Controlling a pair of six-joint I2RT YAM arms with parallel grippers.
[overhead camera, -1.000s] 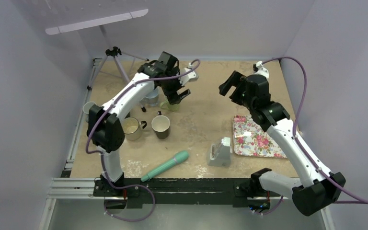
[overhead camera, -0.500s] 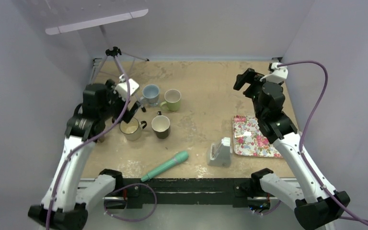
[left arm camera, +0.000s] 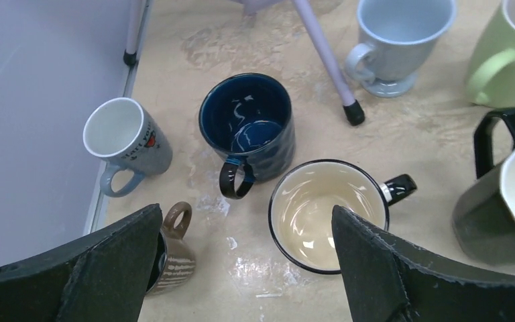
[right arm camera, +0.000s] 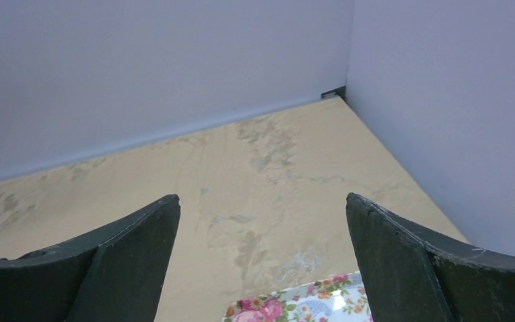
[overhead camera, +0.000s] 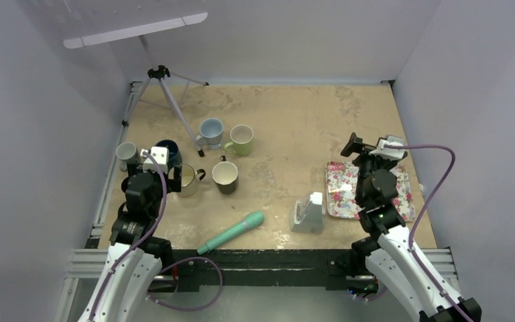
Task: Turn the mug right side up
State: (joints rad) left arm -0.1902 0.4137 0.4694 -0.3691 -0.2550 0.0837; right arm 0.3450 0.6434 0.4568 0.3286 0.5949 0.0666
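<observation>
While every mug in clear view stands mouth up on the counter, axis vertical, you cannot tell which is the task's. The grey mug lettered "start your", the navy mug and the cream-lined mug cluster just below the left gripper, its jaws spread and empty, with a brown mug half hidden under one finger. Your right gripper, equally spread and empty, hangs well apart above the floral tray, so the left arm is nearer.

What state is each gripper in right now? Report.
Left gripper: open, holding nothing.
Right gripper: open, holding nothing.
</observation>
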